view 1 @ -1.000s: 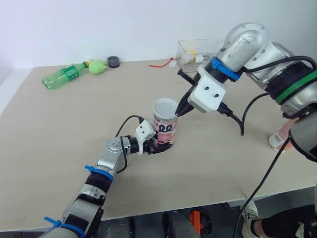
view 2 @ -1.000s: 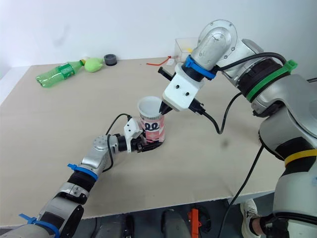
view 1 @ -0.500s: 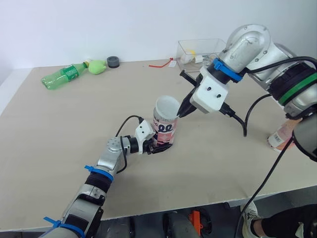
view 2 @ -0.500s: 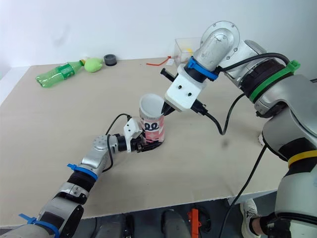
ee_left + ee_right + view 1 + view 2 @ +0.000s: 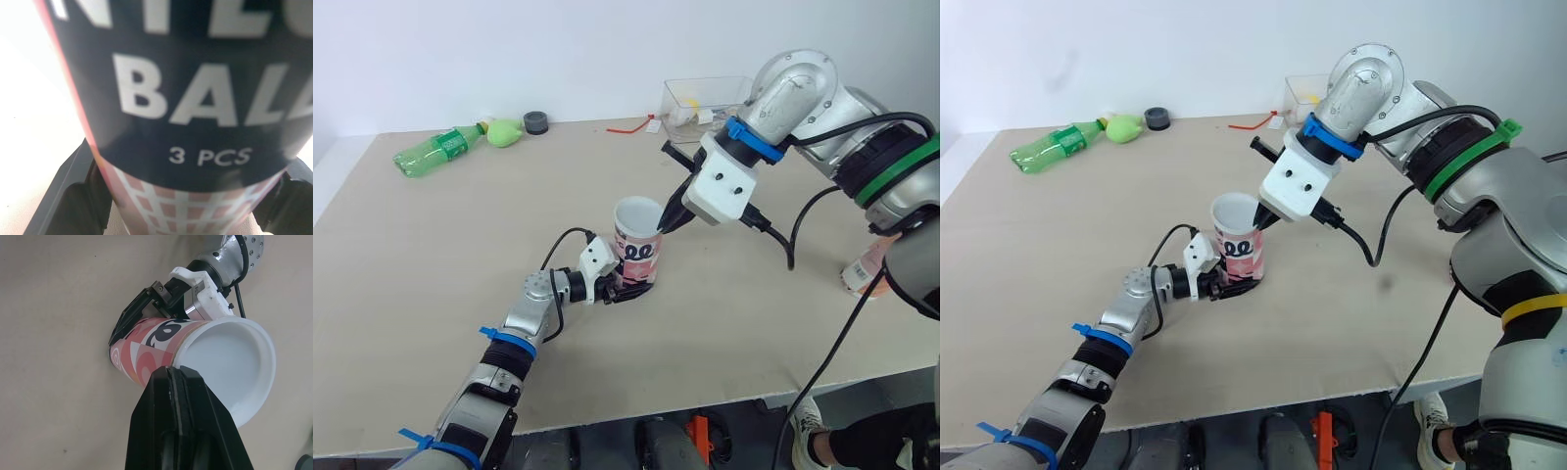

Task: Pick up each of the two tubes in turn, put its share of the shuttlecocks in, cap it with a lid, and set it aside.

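In the head views the left pincer [image 5: 628,288] is clamped on the base of the tube [image 5: 639,243]. The tube stands on the table [image 5: 460,255] with its open mouth up. The right pincer [image 5: 669,221] sits right at the near edge of that mouth, the rim directly beneath its tips, its fingers pressed narrow with nothing visible between them. That closeness looks like the main hazard: a sideways move could hook the rim, and with the hold so low the tube would lever over or twist out. In the left wrist view the tube's printed wall sits between the two black fingers [image 5: 73,205], one on each side of its lower band. This suggests little purchase against a push higher up. In the right wrist view the closed tips overlap the lip of the white interior, with the left pincer beyond the tube at its foot. Whether the tips touch the lip I cannot tell; if they do, pressing down could dent it and spoil the lid's fit.
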You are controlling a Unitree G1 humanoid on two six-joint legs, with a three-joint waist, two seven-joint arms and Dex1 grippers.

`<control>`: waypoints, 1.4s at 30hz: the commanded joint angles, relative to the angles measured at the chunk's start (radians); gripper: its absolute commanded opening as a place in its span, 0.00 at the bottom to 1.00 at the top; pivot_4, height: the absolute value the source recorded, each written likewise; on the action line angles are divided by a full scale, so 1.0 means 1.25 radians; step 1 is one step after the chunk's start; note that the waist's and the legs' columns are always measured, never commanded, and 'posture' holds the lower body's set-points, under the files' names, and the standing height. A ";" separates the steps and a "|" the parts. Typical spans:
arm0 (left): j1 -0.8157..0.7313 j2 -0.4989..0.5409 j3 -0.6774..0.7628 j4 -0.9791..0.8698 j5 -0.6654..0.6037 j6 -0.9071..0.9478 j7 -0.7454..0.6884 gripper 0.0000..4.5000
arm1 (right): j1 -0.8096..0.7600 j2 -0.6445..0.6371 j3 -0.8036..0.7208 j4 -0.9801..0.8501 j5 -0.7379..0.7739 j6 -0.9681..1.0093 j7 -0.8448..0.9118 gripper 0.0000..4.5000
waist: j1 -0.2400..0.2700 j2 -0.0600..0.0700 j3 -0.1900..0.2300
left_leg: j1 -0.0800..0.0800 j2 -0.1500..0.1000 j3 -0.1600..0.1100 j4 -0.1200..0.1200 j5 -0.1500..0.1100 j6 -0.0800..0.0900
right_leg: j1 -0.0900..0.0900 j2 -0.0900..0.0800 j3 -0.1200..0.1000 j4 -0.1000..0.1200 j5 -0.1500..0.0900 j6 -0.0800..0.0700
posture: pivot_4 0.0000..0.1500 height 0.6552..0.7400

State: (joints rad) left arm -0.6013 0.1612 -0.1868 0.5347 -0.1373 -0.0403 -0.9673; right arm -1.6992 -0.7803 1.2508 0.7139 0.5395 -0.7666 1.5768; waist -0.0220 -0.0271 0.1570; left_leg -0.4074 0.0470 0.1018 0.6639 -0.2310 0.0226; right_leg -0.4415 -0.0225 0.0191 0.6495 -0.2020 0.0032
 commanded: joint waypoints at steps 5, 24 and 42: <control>0.018 0.002 -0.008 0.019 0.008 0.020 0.000 0.69 | -0.016 0.002 0.005 0.014 0.008 0.019 0.030 0.21 | 0.000 0.000 0.000 | 0.000 0.000 0.000 0.000 0.000 0.000 | 0.000 0.000 0.000 0.000 0.000 0.000 | 1.00 1.00; 0.051 0.025 -0.004 -0.020 0.000 0.025 -0.013 0.69 | 0.195 -0.068 -0.427 -0.094 0.328 0.691 0.030 0.49 | 0.000 -0.001 -0.001 | 0.000 0.001 -0.001 0.000 0.000 0.000 | 0.001 -0.002 -0.001 0.000 0.000 -0.002 | 1.00 1.00; 0.059 0.035 -0.013 -0.040 -0.002 0.043 -0.012 0.69 | 0.480 0.148 -0.768 -0.317 0.079 0.929 -0.226 0.00 | -0.001 -0.001 -0.001 | 0.000 0.002 -0.002 0.001 0.000 0.000 | 0.001 0.003 -0.001 0.001 0.000 -0.001 | 1.00 1.00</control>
State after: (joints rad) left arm -0.5452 0.1972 -0.1827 0.4552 -0.1555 -0.0134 -0.9706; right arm -1.0843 -0.5984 0.3342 0.3675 0.6611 0.3795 1.2951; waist -0.0232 -0.0288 0.1552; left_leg -0.4072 0.0493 0.0996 0.6652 -0.2308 0.0223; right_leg -0.4408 -0.0182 0.0181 0.6512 -0.2018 0.0014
